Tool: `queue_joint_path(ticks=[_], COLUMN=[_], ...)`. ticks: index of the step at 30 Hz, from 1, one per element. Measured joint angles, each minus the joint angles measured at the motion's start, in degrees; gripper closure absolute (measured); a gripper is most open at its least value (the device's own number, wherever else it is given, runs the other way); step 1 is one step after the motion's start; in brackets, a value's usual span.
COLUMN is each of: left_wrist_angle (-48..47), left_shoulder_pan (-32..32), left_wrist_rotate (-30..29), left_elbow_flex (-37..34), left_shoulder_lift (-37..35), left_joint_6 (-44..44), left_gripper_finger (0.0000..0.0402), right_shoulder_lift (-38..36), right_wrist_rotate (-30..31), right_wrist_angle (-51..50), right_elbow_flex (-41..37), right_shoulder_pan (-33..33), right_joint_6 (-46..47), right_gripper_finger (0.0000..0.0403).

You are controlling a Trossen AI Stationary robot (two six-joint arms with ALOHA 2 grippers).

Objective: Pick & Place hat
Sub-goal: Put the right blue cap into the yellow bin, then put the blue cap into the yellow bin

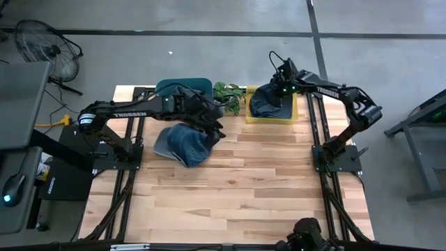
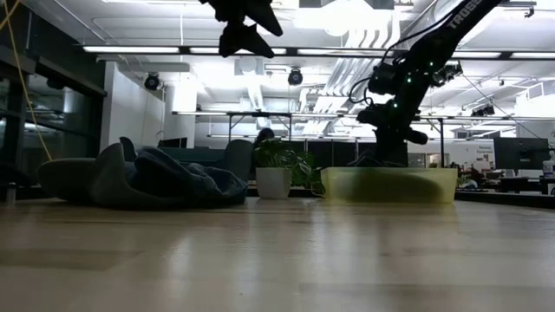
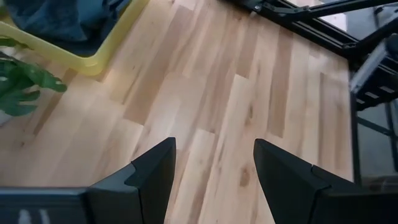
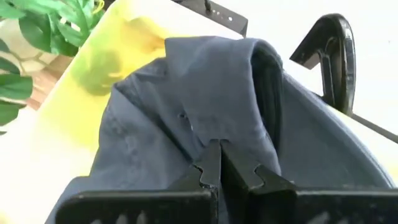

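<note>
A dark blue hat (image 1: 268, 104) lies in a yellow bin (image 1: 293, 115) at the table's far right. My right gripper (image 1: 277, 94) stands over the bin, shut and empty, at the hat's cloth (image 4: 186, 106). A pile of blue and grey hats (image 1: 187, 143) rests on the wood at the left centre; it also shows in the low view (image 2: 147, 180). My left gripper (image 1: 217, 125) is open and empty, just right of the pile and high above the table (image 2: 243, 26). Its wrist view shows only bare wood between the fingers (image 3: 214, 146). My right gripper holds nothing between its two shut fingers, their tips at the dark blue hat's cloth (image 4: 214, 135). The fingers come from above, slanting down into the bin. The hat spreads out below the fingers inside the yellow bin (image 4: 99, 68).
A potted plant (image 1: 228, 94) stands between the bin and a teal container (image 1: 185, 86) at the far edge. Black frame rails (image 1: 322, 139) run along both sides of the table. Open wood lies toward the near edge (image 1: 237, 195).
</note>
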Motion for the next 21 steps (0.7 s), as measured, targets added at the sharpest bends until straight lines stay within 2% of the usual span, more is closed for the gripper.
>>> queue_joint_path(ticks=[7, 15, 21], left_wrist_angle=[-6.35, -12.16, -17.29], left_shoulder_pan=[0.04, 0.04, 0.07], left_wrist_rotate=[-5.16, -11.88, -16.95], left_elbow_flex=[-0.02, 0.08, -0.84], left_shoulder_lift=[-1.12, -4.51, -6.88], left_joint_6=[0.0, -1.2, -3.73], left_gripper_finger=[0.019, 0.019, 0.019], right_shoulder_lift=[-5.15, -16.44, -24.88], right_wrist_rotate=[-1.77, -9.57, -13.26], right_wrist_angle=[-3.64, -5.06, -5.95], right_elbow_flex=[0.31, 0.31, 0.31], right_shoulder_pan=[0.02, 0.36, 3.63], right_joint_6=[-1.11, -0.82, 0.16], right_gripper_finger=[0.0403, 0.0403, 0.0403])
